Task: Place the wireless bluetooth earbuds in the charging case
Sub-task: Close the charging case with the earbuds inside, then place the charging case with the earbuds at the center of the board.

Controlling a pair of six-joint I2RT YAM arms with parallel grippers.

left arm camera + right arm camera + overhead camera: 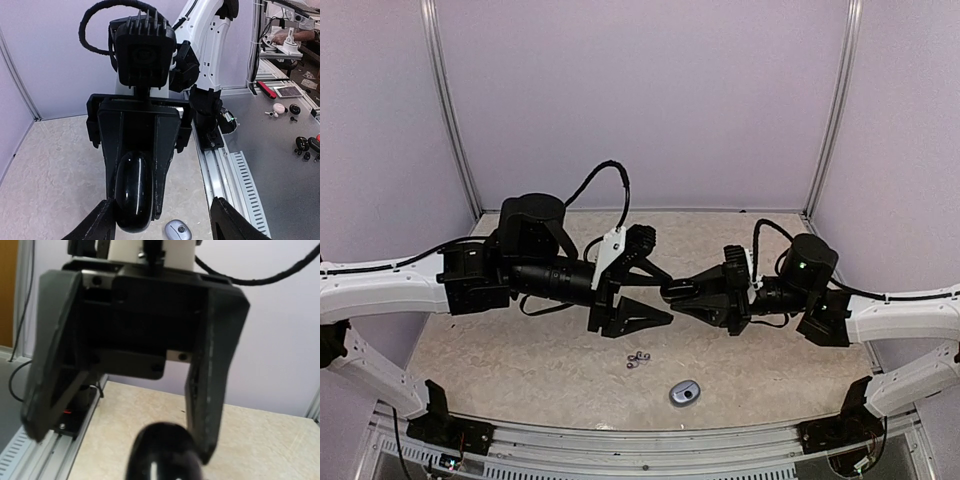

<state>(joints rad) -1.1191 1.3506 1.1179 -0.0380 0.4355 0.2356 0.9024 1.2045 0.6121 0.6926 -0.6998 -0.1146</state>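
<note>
- Right gripper (134, 210) is clamped on a glossy black oval case (132, 180), held above the table (520, 350).
- Left gripper (120, 432) faces it, jaws spread, holding nothing.
- Earbuds (638, 358) lie clustered on the tabletop below, near a small grey oval case (684, 392).

Left end effector (665, 300) spread wide, facing the closed right end effector (672, 290).

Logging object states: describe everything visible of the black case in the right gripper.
The black case is a smooth, glossy, rounded oval, plastic by its look; no seam or opening shows. It is in mid-air above the table, clamped between the fingers of the right gripper, one end sticking out towards the open left gripper, whose fingers flank it.
</note>
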